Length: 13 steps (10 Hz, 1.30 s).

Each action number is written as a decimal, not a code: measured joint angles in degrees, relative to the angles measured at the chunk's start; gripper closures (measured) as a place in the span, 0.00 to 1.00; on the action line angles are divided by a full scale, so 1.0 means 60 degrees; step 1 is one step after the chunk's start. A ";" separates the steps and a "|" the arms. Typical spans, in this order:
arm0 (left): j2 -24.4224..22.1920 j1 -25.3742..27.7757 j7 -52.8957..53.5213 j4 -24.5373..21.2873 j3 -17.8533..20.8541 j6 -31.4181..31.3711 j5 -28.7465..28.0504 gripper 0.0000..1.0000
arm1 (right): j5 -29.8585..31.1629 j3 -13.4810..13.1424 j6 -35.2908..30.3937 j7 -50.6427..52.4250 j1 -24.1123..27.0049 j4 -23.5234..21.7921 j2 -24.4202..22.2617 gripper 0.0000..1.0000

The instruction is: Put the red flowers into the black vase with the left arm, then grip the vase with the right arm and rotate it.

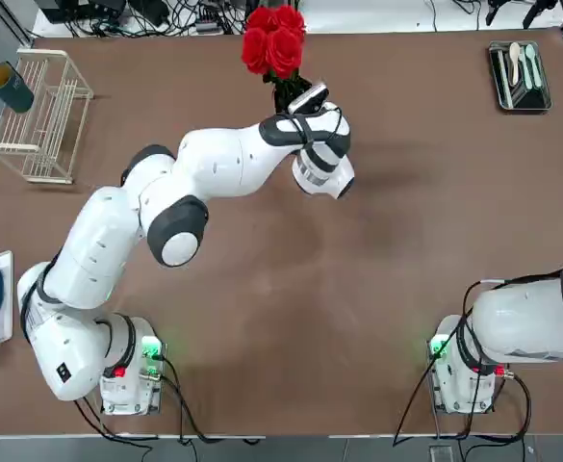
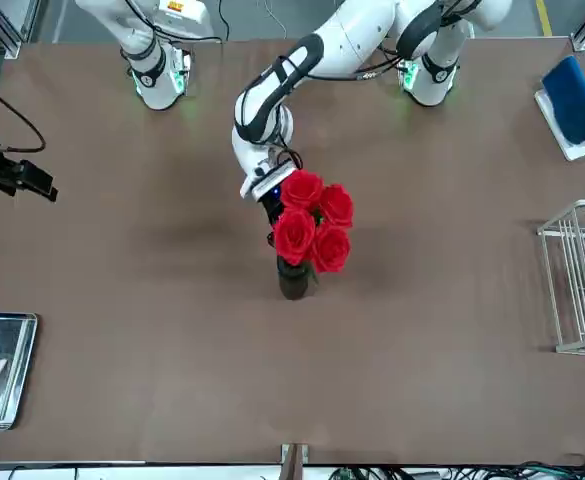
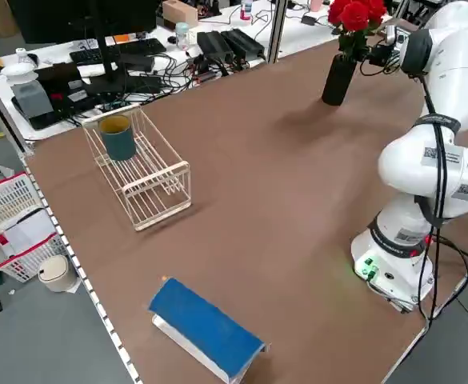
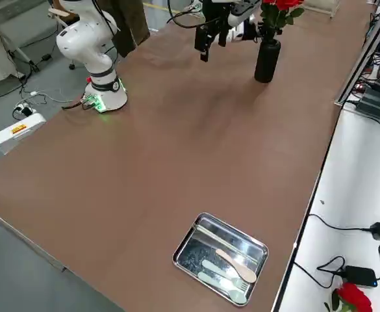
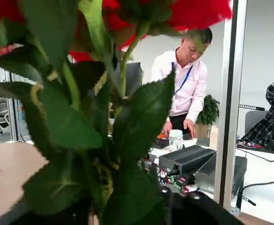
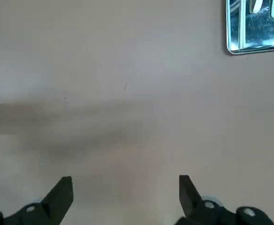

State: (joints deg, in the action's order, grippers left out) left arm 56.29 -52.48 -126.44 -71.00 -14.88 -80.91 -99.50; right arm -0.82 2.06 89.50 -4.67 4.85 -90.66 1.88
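Red flowers (image 2: 312, 222) seated in black vase (image 2: 293, 279); left hand (image 2: 268, 207) grip state indeterminate beside stems; right hand (image 6: 126, 197) apart, parked, rotation outstanding.

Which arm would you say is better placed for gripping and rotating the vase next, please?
Left: its gripper sits right by the red flowers standing in the black vase. The right gripper, open, is parked far off, though the task assigns it.

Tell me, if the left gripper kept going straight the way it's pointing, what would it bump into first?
Most likely the red flowers: the left gripper points level at their leafy stems just above the black vase, and its wrist view is filled with leaves. How close it stands is unclear.
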 joint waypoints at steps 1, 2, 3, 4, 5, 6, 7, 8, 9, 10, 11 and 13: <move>0.0000 -0.0045 -0.0001 0.0002 -0.0008 0.0000 0.0000 0.34 | 0.0000 -0.0001 -0.0001 0.0000 0.0000 0.0000 0.0000 0.00; 0.0000 -0.0122 -0.0002 0.0004 -0.0013 0.0000 0.0000 0.31 | 0.0000 -0.0002 -0.0002 0.0000 0.0000 -0.0001 0.0000 0.00; 0.0000 -0.0195 -0.0002 0.0004 -0.0014 0.0000 0.0000 0.30 | 0.0000 -0.0002 -0.0001 0.0000 0.0000 -0.0001 0.0000 0.00; 0.0000 -0.0227 -0.0002 0.0004 -0.0014 0.0000 0.0000 0.25 | 0.0000 -0.0002 0.0002 0.0000 0.0000 -0.0001 0.0000 0.00; 0.0000 -0.0228 -0.0003 0.0004 -0.0012 0.0000 0.0000 0.19 | 0.0000 -0.0002 0.0007 0.0001 0.0000 0.0000 0.0000 0.00; 0.0000 -0.0227 -0.0003 0.0004 -0.0006 0.0001 0.0000 0.20 | 0.0000 -0.0002 0.0009 0.0002 0.0000 0.0000 0.0000 0.00; 0.0001 -0.0227 -0.0003 0.0003 -0.0005 0.0001 0.0000 0.19 | 0.0000 -0.0002 0.0008 0.0002 0.0000 0.0000 0.0000 0.00; 0.0006 -0.0227 -0.0003 0.0002 -0.0004 0.0006 0.0000 0.18 | 0.0000 -0.0004 0.0007 0.0002 0.0004 0.0000 0.0000 0.00; 0.0007 -0.0227 -0.0003 0.0002 -0.0004 0.0011 0.0000 0.18 | 0.0000 -0.0010 0.0007 0.0002 0.0018 0.0000 0.0000 0.00; 0.0008 -0.0227 -0.0003 0.0002 -0.0005 0.0011 0.0004 0.18 | 0.0000 -0.0020 0.0007 0.0003 0.0041 0.0000 0.0000 0.00; 0.0008 -0.0241 -0.0003 0.0002 -0.0016 0.0011 0.0053 0.17 | 0.0000 -0.0029 0.0005 0.0003 0.0052 0.0000 0.0000 0.00; -0.0006 -0.0422 -0.0046 0.0061 -0.0074 0.0091 0.0223 0.10 | 0.0000 -0.0030 0.0003 0.0004 0.0052 0.0000 0.0000 0.00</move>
State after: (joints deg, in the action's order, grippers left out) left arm 56.25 -55.01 -126.71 -70.64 -15.33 -80.37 -98.16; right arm -0.81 1.88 89.51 -4.65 5.17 -90.66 1.88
